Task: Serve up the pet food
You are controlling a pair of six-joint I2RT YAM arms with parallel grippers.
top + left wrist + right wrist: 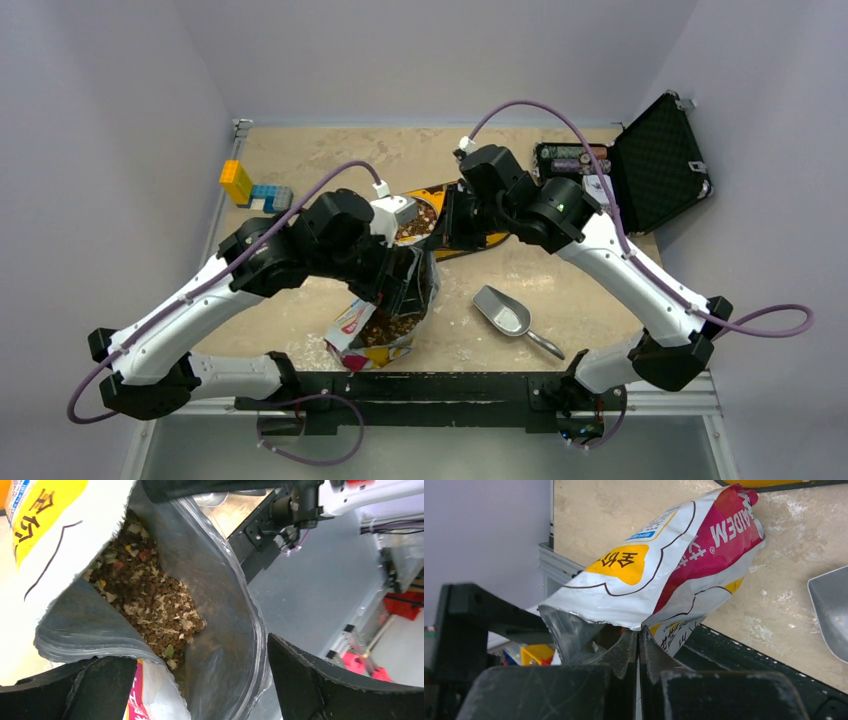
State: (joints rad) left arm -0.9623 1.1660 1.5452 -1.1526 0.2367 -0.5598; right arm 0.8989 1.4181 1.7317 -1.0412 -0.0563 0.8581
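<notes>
Food bag point(348, 330): top open, kibble point(155, 605) inside. L gripper point(200, 680): jaws wide, astride bag mouth. R gripper point(639, 652): jaws pressed together. Metal scoop point(503, 312): nr bag, on table.

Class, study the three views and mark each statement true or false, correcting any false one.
1. The metal scoop lies on the table, in neither tool. True.
2. The food bag is sealed. False: it gapes open, showing the pet food.
3. The left tool is shut. False: its jaws stand wide open at the bag's mouth.
4. The right tool is shut. True.
5. The black case is closed. False: its lid stands open.
</notes>
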